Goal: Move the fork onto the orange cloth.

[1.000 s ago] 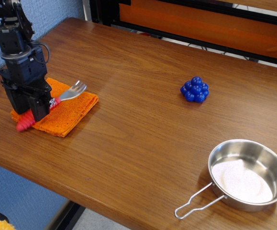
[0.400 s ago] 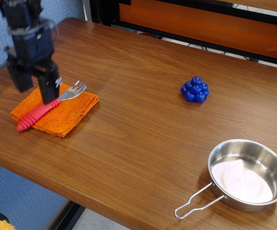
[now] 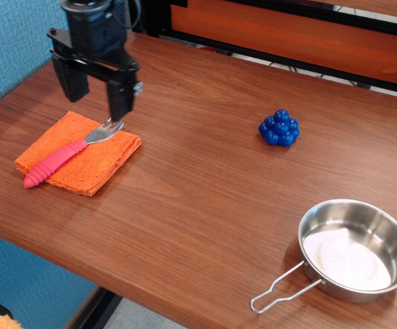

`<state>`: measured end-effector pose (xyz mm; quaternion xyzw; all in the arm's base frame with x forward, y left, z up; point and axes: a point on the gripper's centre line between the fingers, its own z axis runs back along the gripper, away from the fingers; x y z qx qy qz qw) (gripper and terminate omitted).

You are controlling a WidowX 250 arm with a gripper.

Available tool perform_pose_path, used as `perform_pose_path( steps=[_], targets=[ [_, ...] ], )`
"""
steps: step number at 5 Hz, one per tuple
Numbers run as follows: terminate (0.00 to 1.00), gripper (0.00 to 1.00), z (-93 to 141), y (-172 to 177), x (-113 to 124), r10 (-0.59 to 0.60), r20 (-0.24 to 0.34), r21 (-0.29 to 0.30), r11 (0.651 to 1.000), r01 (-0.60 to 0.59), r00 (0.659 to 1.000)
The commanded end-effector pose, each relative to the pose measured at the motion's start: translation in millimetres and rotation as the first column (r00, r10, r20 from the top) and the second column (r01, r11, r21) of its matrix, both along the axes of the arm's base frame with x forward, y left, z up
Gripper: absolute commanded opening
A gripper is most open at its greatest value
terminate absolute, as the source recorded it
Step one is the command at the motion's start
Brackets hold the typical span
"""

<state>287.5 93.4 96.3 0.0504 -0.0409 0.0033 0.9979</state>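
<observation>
The fork [image 3: 64, 153] lies on the orange cloth [image 3: 92, 163] at the table's left. Its ribbed pink-red handle points to the front left and its end reaches just past the cloth's edge. Its metal tines point to the back right. My gripper [image 3: 97, 92] hangs above the cloth's back right part, open and empty. One finger [image 3: 121, 99] hangs just above the tines and the other finger [image 3: 73, 81] hangs over the table behind the cloth.
A blue knobbly ball [image 3: 279, 128] sits at the middle right. A steel pan [image 3: 355, 249] with a wire handle stands at the front right. The wooden table's front edge [image 3: 150, 291] is near. A blue wall is at the left.
My gripper has let go of the fork's handle, risen and moved back and to the right. The fork stays on the cloth.
</observation>
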Motion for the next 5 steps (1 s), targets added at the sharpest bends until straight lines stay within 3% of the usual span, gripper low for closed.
perform_pose_path(
  steps=[1,2,3,5],
  targets=[
    [0.0,1.0,20.7,-83.7,21.6,0.049,0.108,-0.014,0.999,-0.048,0.993],
    [0.0,1.0,22.1,-116.9,27.6,0.143,0.174,-0.059,0.989,-0.135,0.974],
    [0.0,1.0,22.0,-145.0,33.9,0.143,0.187,-0.024,0.99,-0.141,0.972],
    [0.0,1.0,18.3,-159.3,36.7,0.177,0.188,-0.059,0.984,-0.169,0.966]
  ],
)
